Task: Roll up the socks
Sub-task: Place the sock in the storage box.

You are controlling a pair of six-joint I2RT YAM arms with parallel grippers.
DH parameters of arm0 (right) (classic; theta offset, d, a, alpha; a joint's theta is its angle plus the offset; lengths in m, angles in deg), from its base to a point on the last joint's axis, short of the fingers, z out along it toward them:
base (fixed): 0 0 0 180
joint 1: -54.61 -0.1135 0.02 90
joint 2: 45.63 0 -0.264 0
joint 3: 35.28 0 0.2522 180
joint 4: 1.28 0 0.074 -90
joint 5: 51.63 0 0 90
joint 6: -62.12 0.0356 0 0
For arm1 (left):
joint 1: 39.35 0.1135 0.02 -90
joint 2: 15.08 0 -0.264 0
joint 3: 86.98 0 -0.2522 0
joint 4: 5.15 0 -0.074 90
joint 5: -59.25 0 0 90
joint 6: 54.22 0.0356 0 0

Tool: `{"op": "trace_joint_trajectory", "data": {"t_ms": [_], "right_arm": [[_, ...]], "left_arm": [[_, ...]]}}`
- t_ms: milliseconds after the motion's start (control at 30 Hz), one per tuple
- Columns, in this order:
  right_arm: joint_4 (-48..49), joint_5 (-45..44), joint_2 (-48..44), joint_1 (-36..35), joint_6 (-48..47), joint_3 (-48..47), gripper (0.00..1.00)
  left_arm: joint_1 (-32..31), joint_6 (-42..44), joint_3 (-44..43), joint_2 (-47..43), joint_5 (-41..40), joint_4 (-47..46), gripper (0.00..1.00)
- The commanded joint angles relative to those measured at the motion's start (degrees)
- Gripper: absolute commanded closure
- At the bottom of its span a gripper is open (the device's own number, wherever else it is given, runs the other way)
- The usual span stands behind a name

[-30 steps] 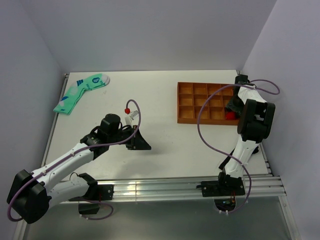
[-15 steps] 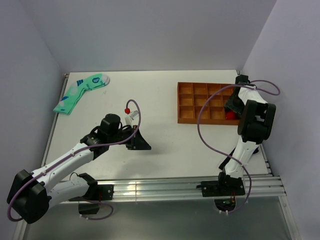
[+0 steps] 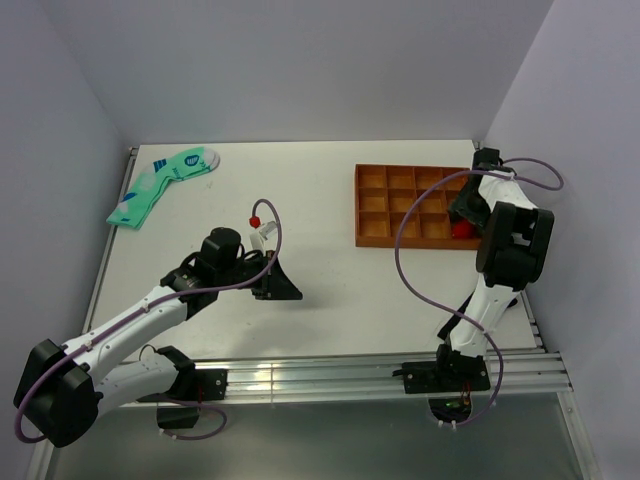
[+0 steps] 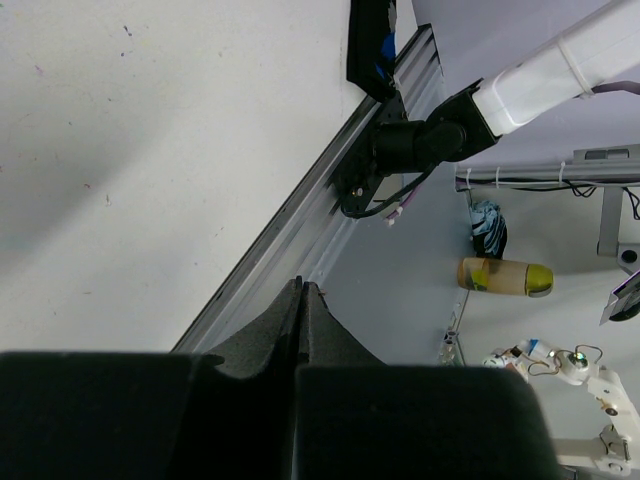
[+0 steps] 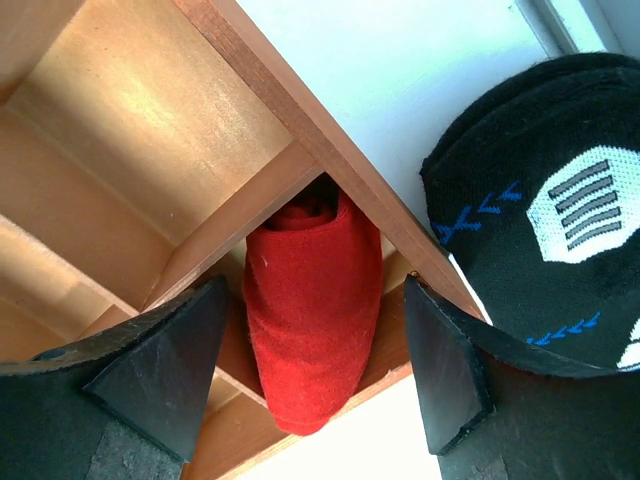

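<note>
Brown wooden tray [image 3: 357, 205] sits on the white table [image 3: 300, 190], a grid of square compartments split by thin dividers. Well off to the tray's left, near the far left corner, there's the mint-green sock [image 3: 160, 185] with blue marks, lying flat and bent. Up close, just outside the tray's outer wall, a black sock [image 5: 545, 210] with a white striped patch and blue stitching. On the tray's near side, a metal rail [image 3: 330, 375] runs along the table edge.

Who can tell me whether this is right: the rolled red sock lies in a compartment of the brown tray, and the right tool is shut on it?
The right tool is open, not shut, straddling the rolled red sock in the brown tray; the right wrist view shows it.
</note>
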Motion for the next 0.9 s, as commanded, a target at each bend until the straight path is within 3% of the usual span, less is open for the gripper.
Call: {"op": "trace_joint_trajectory", "data": {"t_ms": [0, 833, 867], "right_arm": [[-0.6, -1.1, -4.2, 0.6, 0.8, -0.1, 0.22], [-1.2, -0.7, -9.0, 0.7, 1.7, 2.3, 0.19], [-1.1, -0.5, -9.2, 0.8, 1.8, 2.5, 0.0]], "left_arm": [[0.2, -0.5, -0.4, -0.2, 0.6, -2.3, 0.94], [0.1, -0.5, -0.6, -0.3, 0.5, -2.3, 0.93], [0.1, -0.5, -0.7, -0.3, 0.5, -2.2, 0.93]]}}
